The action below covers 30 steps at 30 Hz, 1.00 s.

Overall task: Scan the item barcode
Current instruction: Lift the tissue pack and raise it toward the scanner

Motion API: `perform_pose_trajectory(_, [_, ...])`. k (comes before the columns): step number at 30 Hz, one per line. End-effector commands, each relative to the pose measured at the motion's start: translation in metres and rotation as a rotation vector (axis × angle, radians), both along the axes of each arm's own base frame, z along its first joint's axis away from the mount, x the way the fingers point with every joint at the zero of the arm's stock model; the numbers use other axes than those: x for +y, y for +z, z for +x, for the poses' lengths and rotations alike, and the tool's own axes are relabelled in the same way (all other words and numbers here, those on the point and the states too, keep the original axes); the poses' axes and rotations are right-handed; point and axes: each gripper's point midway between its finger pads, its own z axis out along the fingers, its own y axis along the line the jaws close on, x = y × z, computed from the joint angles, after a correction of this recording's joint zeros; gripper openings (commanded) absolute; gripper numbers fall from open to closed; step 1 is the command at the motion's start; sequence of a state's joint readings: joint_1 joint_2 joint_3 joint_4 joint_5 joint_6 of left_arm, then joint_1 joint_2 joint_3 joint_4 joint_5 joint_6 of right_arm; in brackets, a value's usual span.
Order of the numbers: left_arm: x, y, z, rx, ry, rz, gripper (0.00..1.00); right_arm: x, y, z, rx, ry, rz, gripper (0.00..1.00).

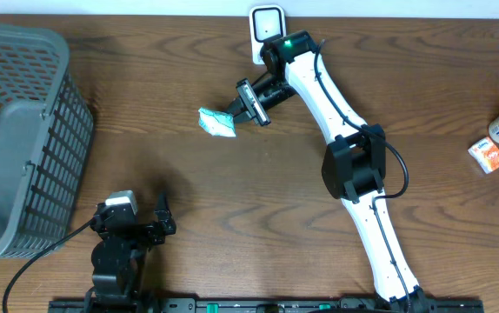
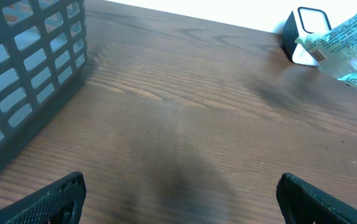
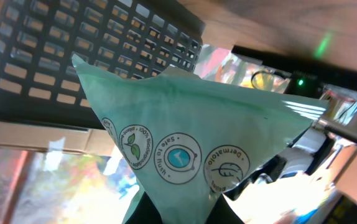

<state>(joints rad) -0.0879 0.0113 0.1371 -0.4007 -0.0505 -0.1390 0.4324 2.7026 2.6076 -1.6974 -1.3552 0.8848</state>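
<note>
Presenting step: the right gripper [image 1: 251, 103] clamps the packet [image 1: 216, 123] near the scanner [image 1: 267, 24], the left gripper [image 2: 181, 196] rests with jaws wide apart; next, probably turn the packet's barcode to face the scanner.

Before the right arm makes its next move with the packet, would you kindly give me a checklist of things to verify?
1. Right claw shut on the packet: ok.
2. Scanner unobstructed, nothing lying against it: ok.
3. Packet lined up squarely with the scanner's window: not ok, it sits off to one side in the overhead view.
4. Barcode turned toward the scanner: not ok; it faces the left wrist camera instead.
5. Left claw open, empty and well apart from the packet: ok.
6. Basket clear of the right arm's path: ok.
</note>
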Motion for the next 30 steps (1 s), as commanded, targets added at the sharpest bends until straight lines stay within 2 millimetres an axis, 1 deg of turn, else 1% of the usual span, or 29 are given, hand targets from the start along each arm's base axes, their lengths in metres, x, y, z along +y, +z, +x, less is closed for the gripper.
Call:
perform_pose_trajectory(1, [-0.002, -0.012, -0.002, 0.037, -0.004, -0.010, 0.98, 0.003, 0.031, -0.005, 0.137, -0.036, -0.014, 0.02])
perform_pose_trajectory(3, [-0.002, -0.012, -0.002, 0.037, -0.004, -0.010, 0.98, 0.003, 0.028, -0.004, 0.179, -0.047, -0.055, 0.02])
perform_pose_trajectory(4, [-0.002, -0.012, -0.002, 0.037, -0.004, -0.010, 0.98, 0.003, 0.027, -0.002, 0.161, -0.047, -0.054, 0.02])
perform_pose_trajectory(5, [-0.002, -0.012, -0.002, 0.037, -0.004, -0.010, 0.98, 0.004, 0.025, 0.000, 0.104, -0.039, -0.032, 0.02])
perform_pose_trajectory(7, [-0.002, -0.012, -0.002, 0.037, -0.004, -0.010, 0.98, 0.009, 0.027, 0.007, -0.071, -0.013, 0.067, 0.01])
perform_pose_trajectory(8, [-0.002, -0.012, -0.002, 0.037, -0.004, -0.010, 0.98, 0.012, 0.030, 0.011, -0.178, 0.004, 0.144, 0.01])
perform_pose_trajectory(9, [-0.002, -0.012, -0.002, 0.037, -0.004, -0.010, 0.98, 0.017, 0.037, 0.015, -0.348, 0.029, 0.273, 0.01])
perform_pose_trajectory(10, [-0.002, -0.012, -0.002, 0.037, -0.004, -0.010, 0.98, 0.018, 0.039, 0.017, -0.455, 0.045, 0.335, 0.01])
perform_pose_trajectory(11, [-0.002, -0.012, -0.002, 0.037, -0.004, -0.010, 0.98, 0.020, 0.036, 0.020, -0.612, 0.074, 0.387, 0.01])
perform_pose_trajectory(13, [-0.002, -0.012, -0.002, 0.037, -0.004, -0.010, 0.98, 0.020, 0.035, 0.022, -0.774, 0.105, 0.456, 0.01])
perform_pose_trajectory(15, [-0.002, -0.012, -0.002, 0.037, -0.004, -0.010, 0.98, 0.022, 0.054, 0.025, -0.952, 0.098, 0.649, 0.01])
perform_pose_trajectory(16, [-0.002, -0.012, -0.002, 0.037, -0.004, -0.010, 0.98, 0.022, 0.058, 0.027, -1.019, 0.099, 0.700, 0.01])
perform_pose_trajectory(18, [-0.002, -0.012, -0.002, 0.037, -0.004, -0.010, 0.98, 0.023, 0.060, 0.032, -1.194, 0.120, 0.775, 0.01])
perform_pose_trajectory(21, [-0.002, -0.012, -0.002, 0.037, -0.004, -0.010, 0.98, 0.027, 0.064, 0.037, -1.361, 0.143, 0.848, 0.01])
perform_pose_trajectory(24, [-0.002, -0.012, -0.002, 0.037, -0.004, -0.010, 0.98, 0.032, 0.072, 0.032, -1.381, 0.156, 0.868, 0.01])
perform_pose_trajectory(26, [-0.002, -0.012, -0.002, 0.037, -0.004, -0.010, 0.98, 0.037, 0.083, 0.020, -1.363, 0.168, 0.875, 0.01])
perform_pose_trajectory(27, [-0.002, -0.012, -0.002, 0.037, -0.004, -0.010, 0.98, 0.040, 0.101, 0.003, -1.385, 0.187, 0.903, 0.01])
perform_pose_trajectory(28, [-0.002, -0.012, -0.002, 0.037, -0.004, -0.010, 0.98, 0.039, 0.107, -0.003, -1.396, 0.193, 0.908, 0.01])
perform_pose_trajectory(29, [-0.002, -0.012, -0.002, 0.037, -0.004, -0.010, 0.98, 0.035, 0.114, -0.013, -1.366, 0.225, 0.824, 0.01])
perform_pose_trajectory(30, [-0.002, -0.012, -0.002, 0.037, -0.004, -0.010, 0.98, 0.031, 0.115, -0.020, -1.348, 0.258, 0.750, 0.01])
